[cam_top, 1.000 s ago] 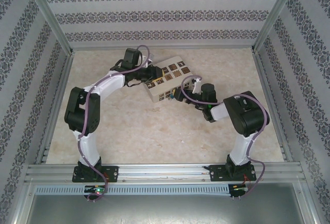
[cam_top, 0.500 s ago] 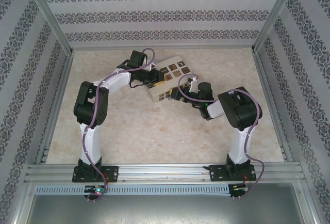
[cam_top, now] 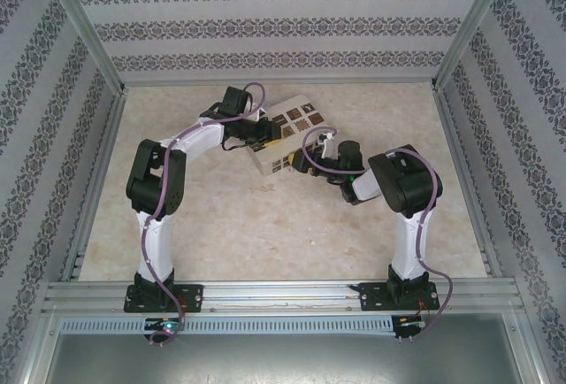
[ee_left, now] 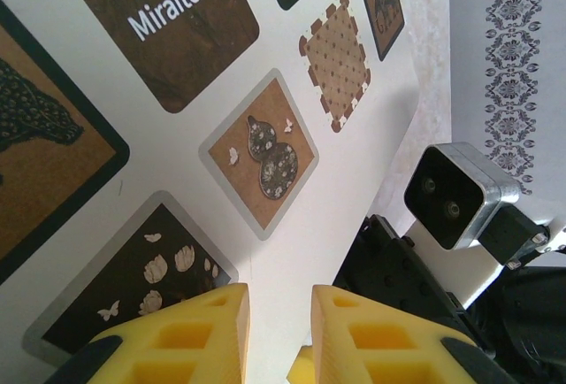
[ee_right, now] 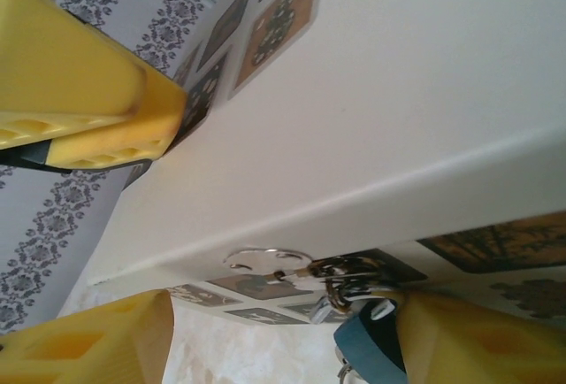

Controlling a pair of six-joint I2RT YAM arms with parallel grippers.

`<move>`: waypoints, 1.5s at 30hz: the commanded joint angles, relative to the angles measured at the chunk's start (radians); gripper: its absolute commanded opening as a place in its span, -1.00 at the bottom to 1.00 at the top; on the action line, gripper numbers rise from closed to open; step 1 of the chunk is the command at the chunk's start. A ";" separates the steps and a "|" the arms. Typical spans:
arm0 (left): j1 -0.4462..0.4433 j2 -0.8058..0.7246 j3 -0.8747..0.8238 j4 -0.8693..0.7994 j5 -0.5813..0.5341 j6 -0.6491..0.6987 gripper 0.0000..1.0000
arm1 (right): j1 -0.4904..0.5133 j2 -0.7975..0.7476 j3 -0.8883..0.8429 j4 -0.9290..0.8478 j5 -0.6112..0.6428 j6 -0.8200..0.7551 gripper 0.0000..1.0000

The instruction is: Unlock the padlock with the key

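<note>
While the padlock (ee_right: pixel 367 353) hangs, seemingly locked, on the cream box's (ee_right: pixel 371 92) hasp (ee_right: pixel 265 260), your right claw (ee_right: pixel 283 340) stands spread around it. Your left claw (ee_left: pixel 276 313) sits nearly closed above the box, and you cannot tell whether it pinches anything. Unlocking remains.

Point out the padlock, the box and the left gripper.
padlock (ee_right: pixel 367 353), right wrist view, on its blue body.
box (ee_right: pixel 398 92), right wrist view, on a bare cream face.
left gripper (ee_left: pixel 276 304), left wrist view, midway between its yellow fingertips.
</note>
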 commanded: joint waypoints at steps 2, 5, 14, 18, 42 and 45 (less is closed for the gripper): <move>-0.010 0.037 -0.025 -0.019 -0.006 0.015 -0.52 | 0.010 0.028 0.031 0.138 -0.071 0.010 0.31; -0.010 0.031 -0.029 -0.016 0.001 0.011 -0.52 | 0.009 0.037 0.028 0.185 -0.086 0.021 0.27; -0.010 0.031 -0.026 -0.016 0.002 0.011 -0.53 | -0.002 0.030 -0.006 0.243 -0.106 0.011 0.03; -0.010 0.033 -0.024 -0.016 0.003 0.009 -0.54 | -0.005 0.021 -0.014 0.256 -0.124 0.019 -0.06; -0.010 0.047 -0.038 -0.026 -0.038 0.007 -0.58 | 0.004 0.019 -0.043 0.219 -0.070 0.005 -0.53; -0.010 0.049 -0.036 -0.028 -0.036 0.007 -0.59 | 0.006 0.023 -0.033 0.200 -0.054 0.010 -0.59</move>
